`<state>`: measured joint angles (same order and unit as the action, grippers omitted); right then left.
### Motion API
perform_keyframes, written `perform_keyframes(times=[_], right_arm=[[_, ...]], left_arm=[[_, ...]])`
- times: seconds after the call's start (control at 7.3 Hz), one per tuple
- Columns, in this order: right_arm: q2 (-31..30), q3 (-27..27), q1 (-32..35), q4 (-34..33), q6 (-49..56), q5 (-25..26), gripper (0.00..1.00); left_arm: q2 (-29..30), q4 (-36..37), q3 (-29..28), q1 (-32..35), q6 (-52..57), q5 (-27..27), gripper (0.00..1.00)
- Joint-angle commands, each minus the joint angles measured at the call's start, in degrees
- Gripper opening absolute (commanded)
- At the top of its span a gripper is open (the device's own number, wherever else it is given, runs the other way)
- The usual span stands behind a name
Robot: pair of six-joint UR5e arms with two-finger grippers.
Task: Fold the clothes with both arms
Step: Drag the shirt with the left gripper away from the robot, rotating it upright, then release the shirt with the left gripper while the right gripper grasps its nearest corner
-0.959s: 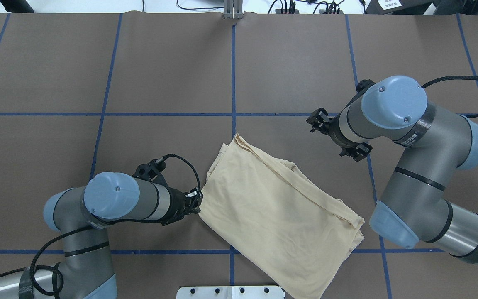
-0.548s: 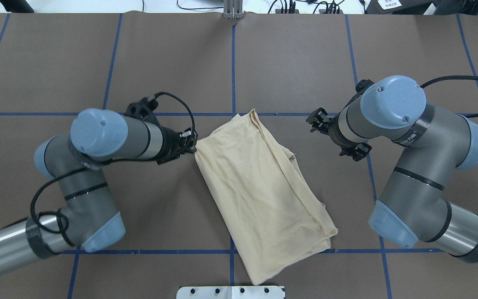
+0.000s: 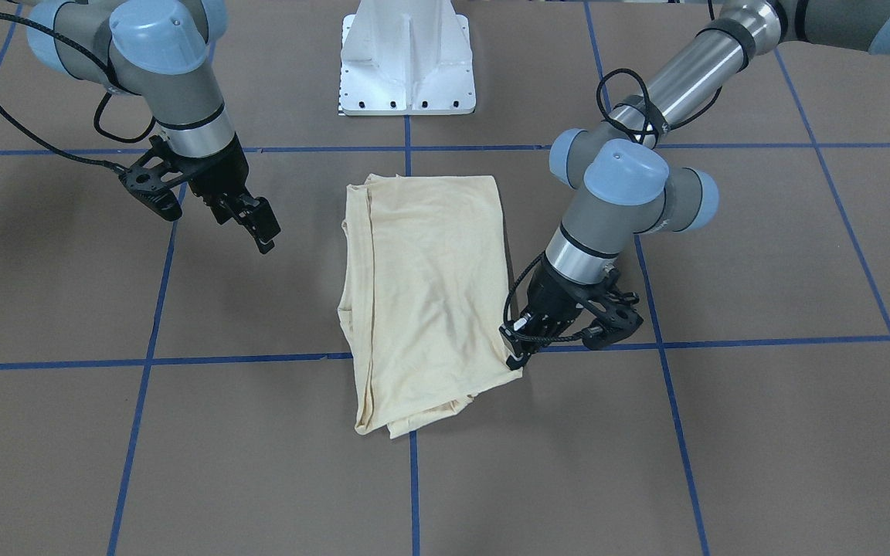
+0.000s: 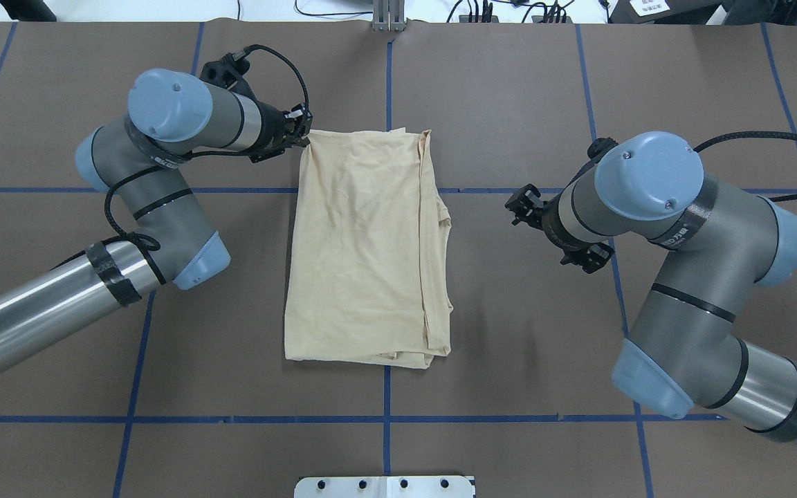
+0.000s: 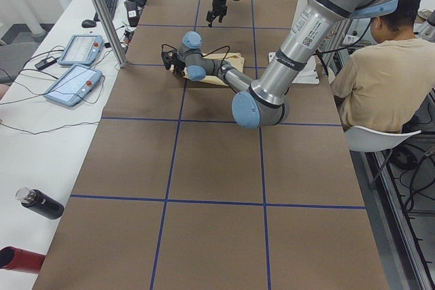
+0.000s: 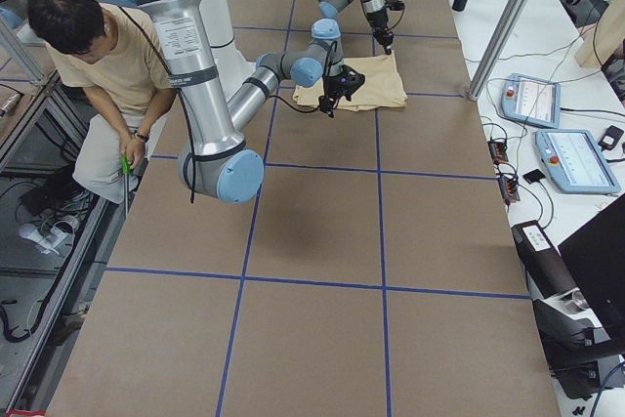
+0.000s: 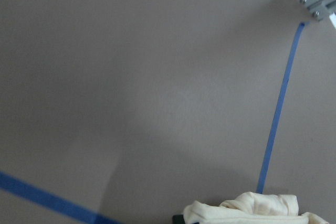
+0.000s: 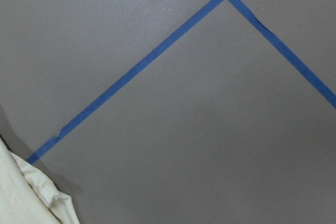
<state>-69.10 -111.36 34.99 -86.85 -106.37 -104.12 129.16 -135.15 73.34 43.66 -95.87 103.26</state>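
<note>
The cream-yellow T-shirt [image 4: 364, 249] lies folded into a long rectangle, plain side up, at the middle of the brown table [image 4: 509, 90], astride a blue tape line. The left gripper [image 4: 301, 135] is clenched on the shirt's far corner on the robot's left. The right gripper [image 3: 259, 232] hangs above the table well apart from the cloth, and its jaws are parted.

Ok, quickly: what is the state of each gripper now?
Left gripper: closed on the shirt corner.
Right gripper: holds nothing; open.
</note>
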Motion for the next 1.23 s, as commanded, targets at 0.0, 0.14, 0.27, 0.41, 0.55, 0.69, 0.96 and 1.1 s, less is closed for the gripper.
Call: perform_keyframes(times=[0.0,0.14,0.27,0.41,0.55,0.69,0.96,1.1], right_arm=[[0.89,0.17,-3.94,3.59,-6.52,0.76,1.0],[1.33,-0.26,-7.36,4.4,-14.14,2.5,1.0],[2.03,-0.26,-13.13,4.41,-22.13,7.48,1.0],[3.08,0.17,-19.63,6.93,-28.3,17.54,1.0],[3.18,2.09,-23.35,11.04,-32.37,24.16,1.0],[3.53,3.24,-24.08,10.91,-35.45,25.1,1.0],[8.86,9.89,-24.0,10.82,-39.76,25.2,1.0],[9.77,11.5,-23.92,10.91,-40.23,25.11,1.0]], left_arm=[[0.22,-1.26,-0.92,2.56,1.03,0.19,0.54],[0.13,-1.26,-0.49,2.83,1.04,0.71,0.54],[-0.31,-1.08,0.91,3.36,1.12,4.2,0.54],[-1.18,-0.99,2.14,3.8,1.12,5.88,0.54],[-1.62,-0.82,3.2,3.8,1.12,5.99,0.54],[-1.8,-0.64,3.9,3.71,0.95,5.99,0.54],[-2.07,-0.64,4.79,3.71,0.51,5.99,0.56],[-2.24,-0.64,5.14,3.71,0.51,5.99,0.57]])
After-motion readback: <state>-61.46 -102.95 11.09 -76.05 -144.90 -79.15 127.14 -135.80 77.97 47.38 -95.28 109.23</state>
